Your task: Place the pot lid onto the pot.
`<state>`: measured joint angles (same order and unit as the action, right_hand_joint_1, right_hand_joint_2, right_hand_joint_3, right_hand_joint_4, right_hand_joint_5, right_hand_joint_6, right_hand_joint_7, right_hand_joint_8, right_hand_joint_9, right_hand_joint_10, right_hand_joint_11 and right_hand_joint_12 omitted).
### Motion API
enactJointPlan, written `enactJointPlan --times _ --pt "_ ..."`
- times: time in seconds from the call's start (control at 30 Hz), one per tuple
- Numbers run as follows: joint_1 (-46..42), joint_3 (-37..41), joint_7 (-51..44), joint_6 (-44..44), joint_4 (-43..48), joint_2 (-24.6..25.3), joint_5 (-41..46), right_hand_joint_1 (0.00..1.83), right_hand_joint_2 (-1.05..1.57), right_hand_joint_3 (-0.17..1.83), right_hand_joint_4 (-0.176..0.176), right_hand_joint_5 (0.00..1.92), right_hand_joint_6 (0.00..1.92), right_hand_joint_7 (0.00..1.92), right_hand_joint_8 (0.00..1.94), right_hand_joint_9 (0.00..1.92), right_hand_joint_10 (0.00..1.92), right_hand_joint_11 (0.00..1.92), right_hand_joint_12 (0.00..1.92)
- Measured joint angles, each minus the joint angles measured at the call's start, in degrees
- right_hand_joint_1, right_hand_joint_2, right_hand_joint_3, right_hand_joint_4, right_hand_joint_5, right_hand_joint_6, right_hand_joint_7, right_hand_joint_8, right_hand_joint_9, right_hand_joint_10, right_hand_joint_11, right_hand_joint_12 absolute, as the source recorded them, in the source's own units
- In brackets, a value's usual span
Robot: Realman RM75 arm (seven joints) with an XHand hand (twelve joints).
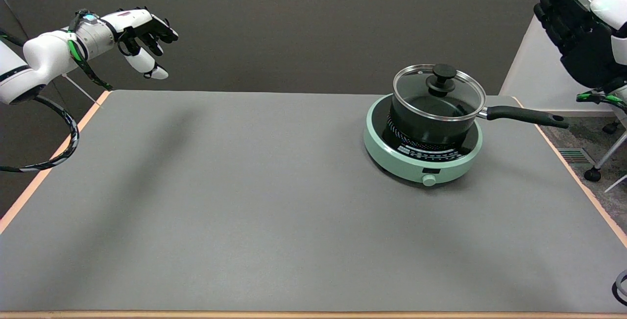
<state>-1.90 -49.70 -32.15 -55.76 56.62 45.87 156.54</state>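
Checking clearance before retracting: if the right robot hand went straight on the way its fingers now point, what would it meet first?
The right robot hand hangs high at the right edge, fingers pointing up and left toward the dark wall. Nothing shows in that line; the lidded pot sits well below. Depth is unclear.

Glass lid, glossy black pot

1. Green cooker — white markings ring its black top around the pot, too small to read.
2. Small dark panel on the cooker's front, above the knob — nothing legible on it.
3. Left hand — a faint reddish mark on its white casing, unreadable.
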Motion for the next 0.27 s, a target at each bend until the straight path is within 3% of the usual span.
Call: enactJointPlan --times 0.27 --pt "-0.25 -0.08 0.69 -1.56 1.68 0.97 0.66 0.30 0.76 0.86 -0.082 0.10 0.14 0.00 0.00 0.00 0.00 0.00 0.00"
